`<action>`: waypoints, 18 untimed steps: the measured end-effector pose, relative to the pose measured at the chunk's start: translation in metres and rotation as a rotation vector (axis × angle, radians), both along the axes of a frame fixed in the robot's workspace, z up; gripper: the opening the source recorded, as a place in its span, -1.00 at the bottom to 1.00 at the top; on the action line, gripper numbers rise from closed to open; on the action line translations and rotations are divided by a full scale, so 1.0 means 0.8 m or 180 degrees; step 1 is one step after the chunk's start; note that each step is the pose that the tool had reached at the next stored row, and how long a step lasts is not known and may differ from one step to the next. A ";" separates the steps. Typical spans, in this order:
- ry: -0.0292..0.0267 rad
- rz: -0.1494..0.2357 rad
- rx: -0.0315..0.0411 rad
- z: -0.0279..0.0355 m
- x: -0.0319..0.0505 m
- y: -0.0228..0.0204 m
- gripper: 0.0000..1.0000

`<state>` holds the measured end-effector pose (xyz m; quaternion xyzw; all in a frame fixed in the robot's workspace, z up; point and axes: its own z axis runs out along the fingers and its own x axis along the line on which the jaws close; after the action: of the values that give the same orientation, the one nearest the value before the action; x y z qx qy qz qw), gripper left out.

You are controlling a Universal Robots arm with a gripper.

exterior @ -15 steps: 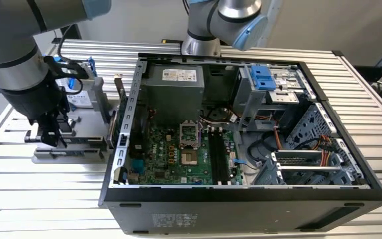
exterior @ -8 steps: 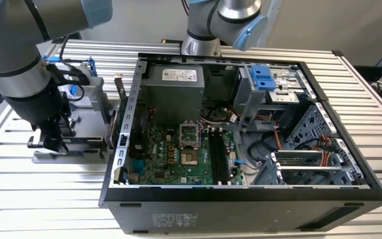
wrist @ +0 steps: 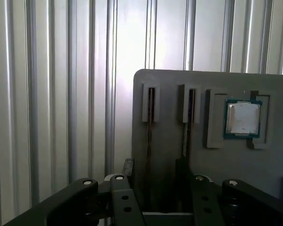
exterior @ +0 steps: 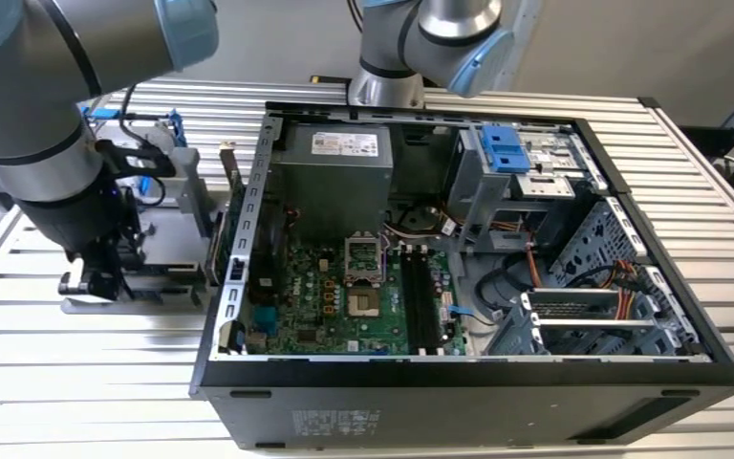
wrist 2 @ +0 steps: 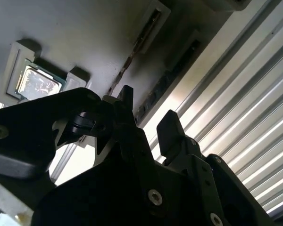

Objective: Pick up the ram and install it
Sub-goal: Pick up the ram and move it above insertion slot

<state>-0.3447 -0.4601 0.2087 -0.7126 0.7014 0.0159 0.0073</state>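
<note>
- In the exterior view the gripper (exterior: 93, 282) hangs low over the grey holder (exterior: 163, 295) on the slatted table (exterior: 61, 382). It is to the exterior view's left of the open computer case (exterior: 469, 392). I judge the pick-up step to be in hand, since the memory slots (exterior: 424, 301) on the board look unfilled.
- In the second wrist view the fingers (wrist 2: 170, 127) stand apart and hold nothing. The ram (wrist 2: 126, 65) sits on edge in a narrow pocket of the holder, just beyond the fingertips. The processor (wrist 2: 37, 82) lies in its own recess nearby.
- In the first wrist view the ram (wrist: 149, 122) lines up between the spread fingers. A second stick (wrist: 189, 117) stands in the neighbouring pocket, close to one finger. A grasp calls for fingers square to the ram's flat faces. Room looks tight on the second stick's side and freer toward the bare table.
</note>
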 end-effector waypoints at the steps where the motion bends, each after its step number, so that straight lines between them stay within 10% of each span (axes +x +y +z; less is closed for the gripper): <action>1: -0.0001 -0.0015 0.0001 -0.0021 0.000 -0.0009 1.00; 11: 0.0000 0.0012 0.0000 -0.0249 0.000 -0.0014 1.00; 18: -0.0001 0.0144 0.0001 -0.0167 0.000 0.0032 1.00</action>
<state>-0.3446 -0.4576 0.1953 -0.7283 0.6850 0.0160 0.0071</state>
